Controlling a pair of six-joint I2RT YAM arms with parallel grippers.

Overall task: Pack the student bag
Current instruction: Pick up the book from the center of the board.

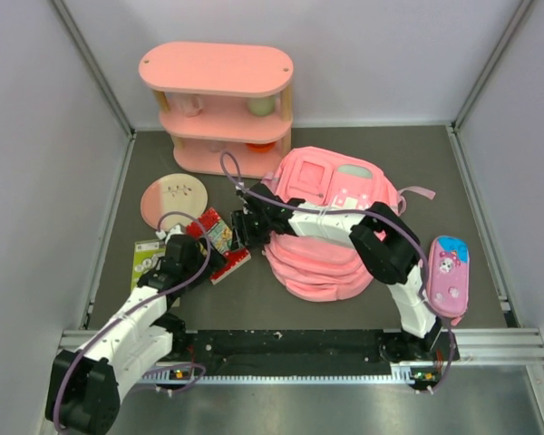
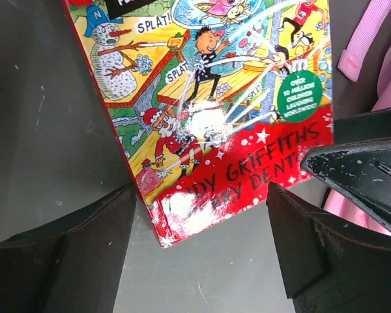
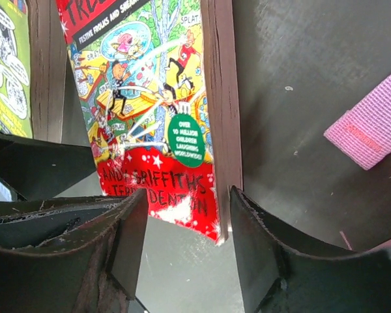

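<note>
The pink student bag [image 1: 331, 231] lies on the table mat, under my right arm. A book with a red and yellow cartoon cover [image 1: 219, 240] lies just left of the bag. My left gripper [image 1: 216, 260] is open, and in the left wrist view [image 2: 202, 254] its fingers stand either side of the book's [image 2: 208, 117] near corner without touching it. My right gripper [image 1: 245, 228] is open over the same end of the book [image 3: 150, 117]. In the right wrist view [image 3: 189, 241] one finger [image 3: 260, 248] is close against the page edge at the corner.
A green book [image 1: 149, 259] lies left of the red one. A pink plate [image 1: 174, 199] and a pink three-tier shelf [image 1: 219, 109] stand at the back left. A pink pencil case [image 1: 446, 276] lies at the right. A pink strap [image 3: 371, 127] lies on the mat.
</note>
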